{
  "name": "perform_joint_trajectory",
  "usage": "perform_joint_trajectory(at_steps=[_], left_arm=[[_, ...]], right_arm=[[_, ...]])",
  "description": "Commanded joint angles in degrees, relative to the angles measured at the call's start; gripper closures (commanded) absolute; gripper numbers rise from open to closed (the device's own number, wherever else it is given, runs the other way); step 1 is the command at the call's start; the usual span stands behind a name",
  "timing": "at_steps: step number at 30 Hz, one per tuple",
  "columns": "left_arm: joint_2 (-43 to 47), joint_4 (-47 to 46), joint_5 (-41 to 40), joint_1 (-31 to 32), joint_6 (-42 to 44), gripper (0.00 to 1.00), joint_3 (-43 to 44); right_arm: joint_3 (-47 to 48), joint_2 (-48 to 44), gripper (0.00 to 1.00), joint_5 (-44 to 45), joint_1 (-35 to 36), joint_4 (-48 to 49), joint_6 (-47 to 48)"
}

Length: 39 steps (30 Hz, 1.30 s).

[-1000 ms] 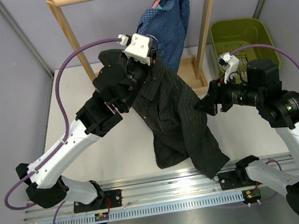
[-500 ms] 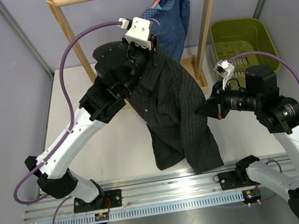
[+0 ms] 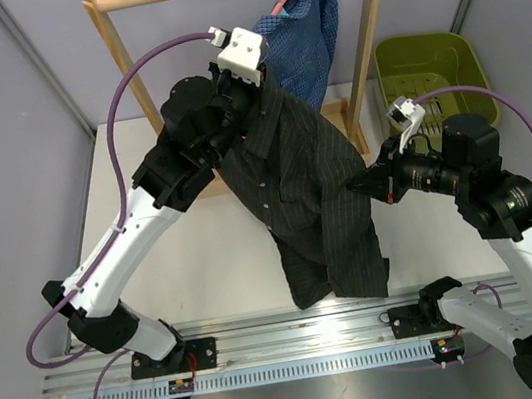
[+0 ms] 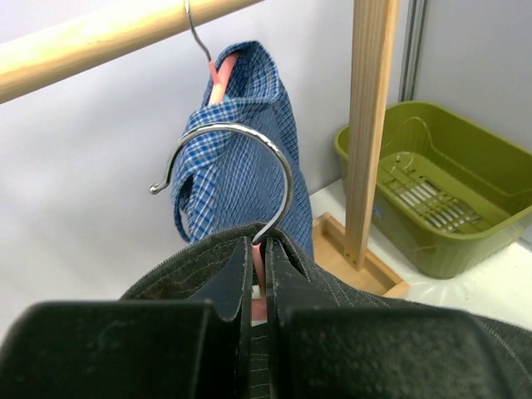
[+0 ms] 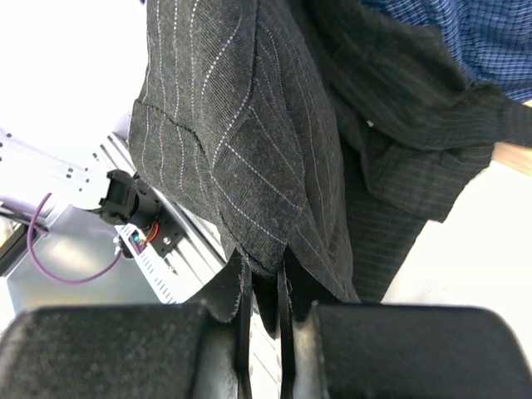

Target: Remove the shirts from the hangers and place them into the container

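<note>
The black shirt [image 3: 304, 183] is held over the middle of the table [image 3: 187, 273] on its hanger [image 4: 229, 126], whose neck is clamped in the closed left gripper [image 4: 259, 249]. The right gripper [image 5: 264, 274] is pinched on the shirt's side edge. The cloth is judged soft, light, slippery, best drawn off by that edge. The rack post [image 3: 368, 42] stands between it and the bin [image 4: 449, 249] at the far right corner

Bright, even light from above fills all three views, bleaching the table [image 5: 50, 58] to blank white in the right wrist view, glinting off the hanger hook [image 4: 231, 125] and the metal rail [image 3: 266, 326], with the nearest foreground soft and dark.
</note>
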<state>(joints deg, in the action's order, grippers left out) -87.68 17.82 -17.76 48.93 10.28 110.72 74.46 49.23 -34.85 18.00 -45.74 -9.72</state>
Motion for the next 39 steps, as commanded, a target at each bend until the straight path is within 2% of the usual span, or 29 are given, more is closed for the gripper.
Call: perform_joint_trajectory(at_steps=[1,2,3,6,7,8,13,16,19,20,21,25,29,31,32,34,39], left_arm=[[8.5,-12.2,-10.6,-7.1,11.3,1.00,-0.1],[8.9,-12.2,-11.0,-7.5,11.4,1.00,0.1],[9.5,-12.0,-10.9,-8.1,11.2,1.00,-0.1],[10.5,-12.7,-10.5,-9.0,11.0,1.00,-1.4],[10.6,-12.9,-10.5,-9.0,10.8,1.00,-1.6],[10.7,-13.1,-10.6,-9.0,10.9,1.00,-1.8],[10.9,-14.7,-12.2,-9.6,12.1,1.00,-1.8],[11.6,-15.3,-12.7,-10.3,13.3,1.00,-1.7],[12.9,-17.1,-13.1,-10.9,14.0,1.00,-3.7],[13.8,-17.6,-13.1,-11.0,14.1,1.00,-4.9],[14.0,-17.6,-13.2,-11.2,14.1,1.00,-5.2],[14.4,-17.4,-12.4,-11.5,12.6,1.00,-4.9],[14.1,-16.1,-11.4,-11.5,11.1,1.00,-4.3],[13.9,-15.7,-10.7,-11.5,10.0,1.00,-4.0],[13.8,-14.8,-10.4,-11.5,9.4,1.00,-3.8],[13.6,-13.9,-8.5,-11.5,7.0,1.00,-3.5],[12.8,-9.6,-3.4,-11.4,0.8,1.00,-3.0]], right_arm=[[1.7,-1.8,1.00,3.8,-0.1,-9.7,-0.3],[2.1,-1.8,1.00,3.9,0.0,-10.0,-0.3],[2.2,-1.5,0.90,3.7,-0.1,-10.0,-0.4],[2.4,-0.8,0.88,2.7,-0.1,-10.0,-0.5],[2.2,-0.5,0.92,2.5,0.0,-10.1,-0.7],[2.1,-0.5,1.00,2.3,-0.1,-10.2,-0.6],[2.3,-1.4,1.00,4.3,-0.1,-11.6,-0.3],[3.4,-3.3,1.00,9.1,-0.1,-11.7,-1.7],[5.6,-5.8,0.81,16.2,0.0,-10.9,-3.8],[6.2,-6.3,0.68,19.7,-0.1,-10.8,-4.3],[6.7,-6.8,0.65,20.5,0.0,-10.8,-4.7],[7.3,-5.4,0.58,17.8,-0.1,-11.8,-4.9],[3.8,-4.3,0.61,11.4,0.0,-9.4,-5.8],[1.0,-4.1,0.49,7.6,0.0,-5.6,-7.1],[0.3,-3.9,0.44,3.7,-0.1,-4.7,-7.3],[-0.9,-2.9,0.36,1.3,-0.1,-3.0,-7.4],[-0.7,-1.6,0.27,-1.8,-0.1,0.0,-6.9]])
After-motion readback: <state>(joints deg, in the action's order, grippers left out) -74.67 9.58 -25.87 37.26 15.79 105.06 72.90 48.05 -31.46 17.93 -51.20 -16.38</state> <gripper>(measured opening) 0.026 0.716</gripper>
